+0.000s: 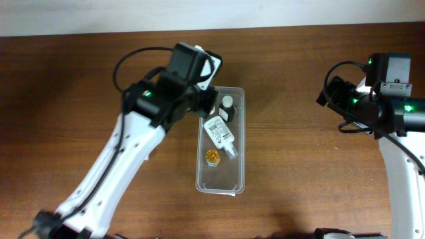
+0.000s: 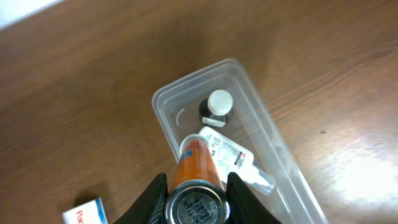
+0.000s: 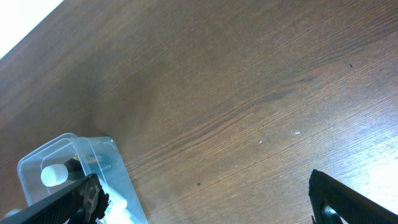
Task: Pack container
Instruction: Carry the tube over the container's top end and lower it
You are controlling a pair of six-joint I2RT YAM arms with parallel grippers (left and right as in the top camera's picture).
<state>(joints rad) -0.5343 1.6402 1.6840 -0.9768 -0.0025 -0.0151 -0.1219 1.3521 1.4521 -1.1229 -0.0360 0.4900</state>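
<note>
The packing looks partly done. On the brown table [image 1: 299,60] the clear container [image 1: 222,179] lies at the centre of the overhead frame, its long side running up and down the picture, and three things already sit in it: a clear bottle with a white label [image 1: 219,134] lying aslant in the middle, a dark bottle with a white cap [image 1: 228,105] at the upper end, and a small gold-coloured item [image 1: 212,157] below them. The lower end of the tub is bare.

The left gripper [image 2: 196,190] hangs over the upper end, clenched on an orange tube [image 2: 194,163] that points down toward the labelled bottle; whether the tube touches anything cannot be told. Setting it in is judged the step in hand, and the labelled bottle and the capped bottle crowd that end, so the free room lies lower in the frame.

The right gripper [image 3: 204,186] is at the right of the overhead frame, well apart from the tub, fingers spread and empty.

A small white box with red print [image 2: 84,211] lies outside the tub, possibly left to pack
</note>
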